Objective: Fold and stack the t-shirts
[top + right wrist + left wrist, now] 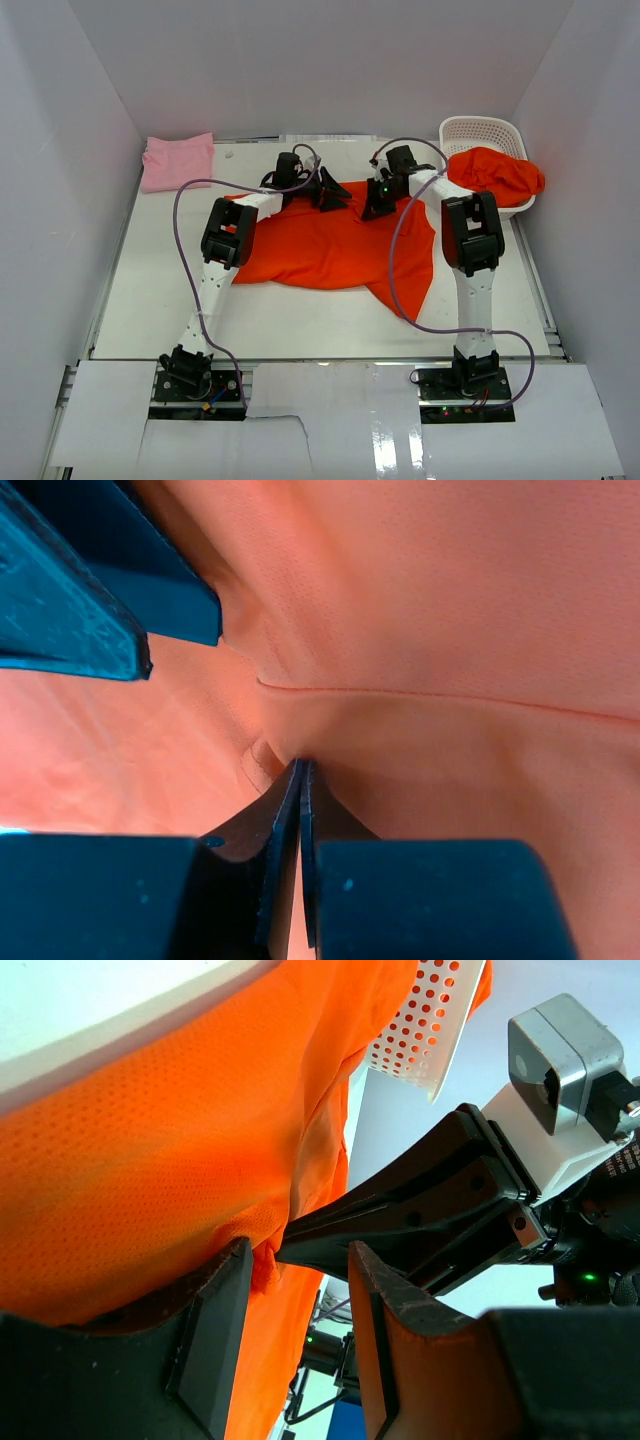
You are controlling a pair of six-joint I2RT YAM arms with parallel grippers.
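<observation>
An orange-red t-shirt (330, 250) lies spread and rumpled in the middle of the table. Both grippers meet at its far edge. My right gripper (378, 205) is shut on a pinch of this shirt's cloth (420, 680), the fingertips pressed together at a fold (300, 772). My left gripper (330, 190) is open just beside it; in the left wrist view (300, 1330) a small bunch of orange cloth (265, 1265) touches the tip of its left finger, and the gap is otherwise bare. A folded light pink t-shirt (178, 160) lies at the far left corner.
A white lattice basket (480, 128) stands at the far right, and another orange-red shirt (495, 172) is heaped in it and over its rim. White walls close in the table. The two arms' purple cables loop over the shirt.
</observation>
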